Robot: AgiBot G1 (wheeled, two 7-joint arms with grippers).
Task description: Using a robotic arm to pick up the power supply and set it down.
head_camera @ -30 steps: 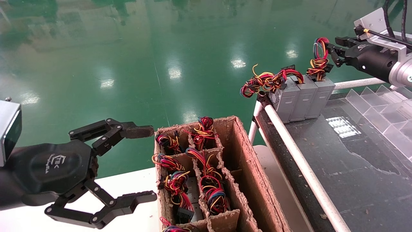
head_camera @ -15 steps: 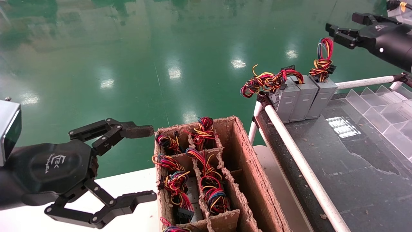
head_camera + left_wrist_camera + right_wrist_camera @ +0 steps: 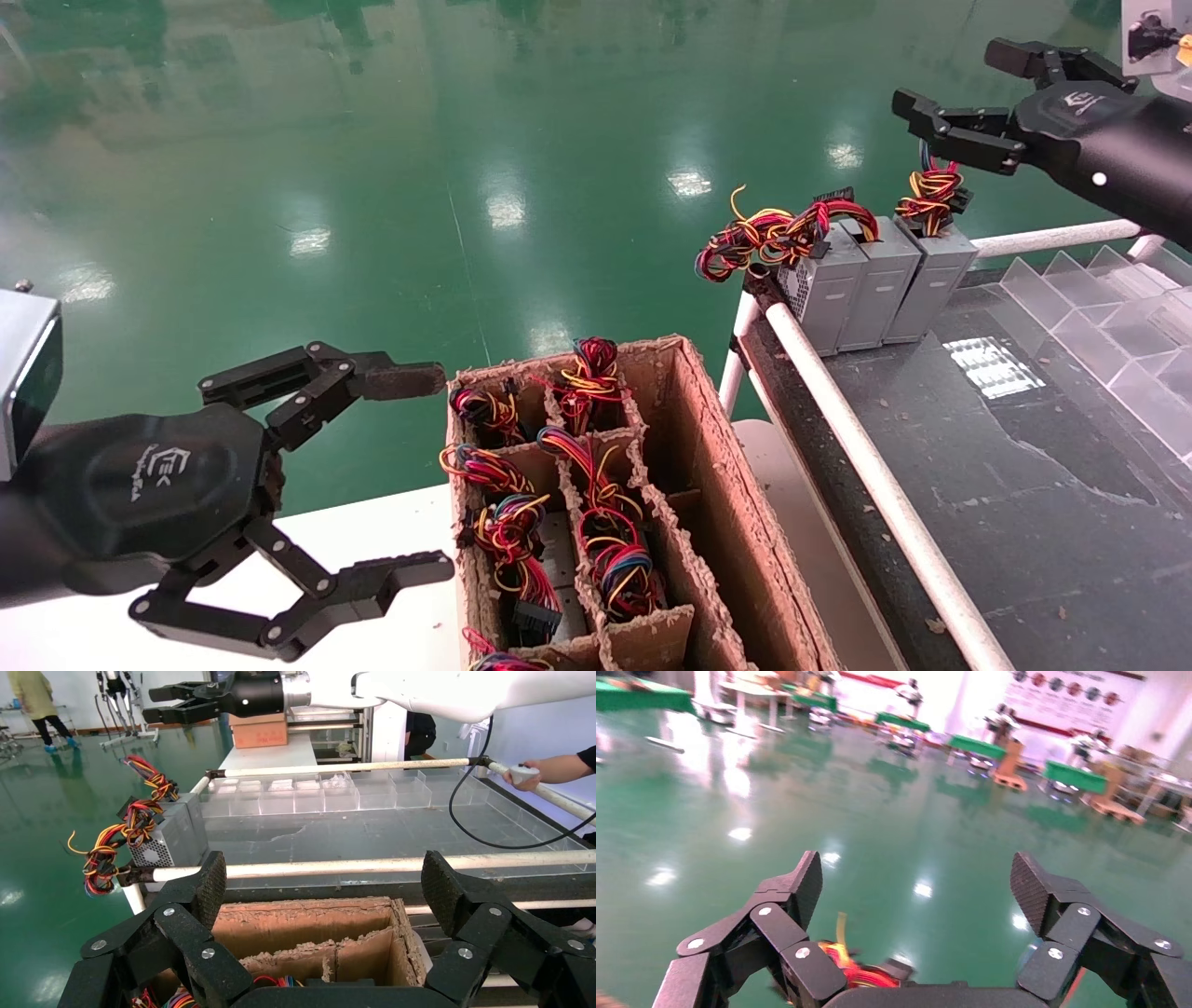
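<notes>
Close to us, our left gripper (image 3: 410,471) hangs wide open and holds nothing, beside the cardboard box (image 3: 736,550). We count about six wire bundles in the box. Farther off, three grey boxes stand in a row on the black table (image 3: 1043,485). The power supply (image 3: 931,270) is the right one. Above it, our right gripper (image 3: 950,89) is open and holds nothing. Its white logo is too small to read.

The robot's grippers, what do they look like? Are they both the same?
Nearly twins. The left gripper is black, with a hexagonal palm bearing a white logo, two jointed link fingers, one tip dusted brown, and a silver-grey box at the wrist. The right gripper is all black, with the same white logo.
</notes>
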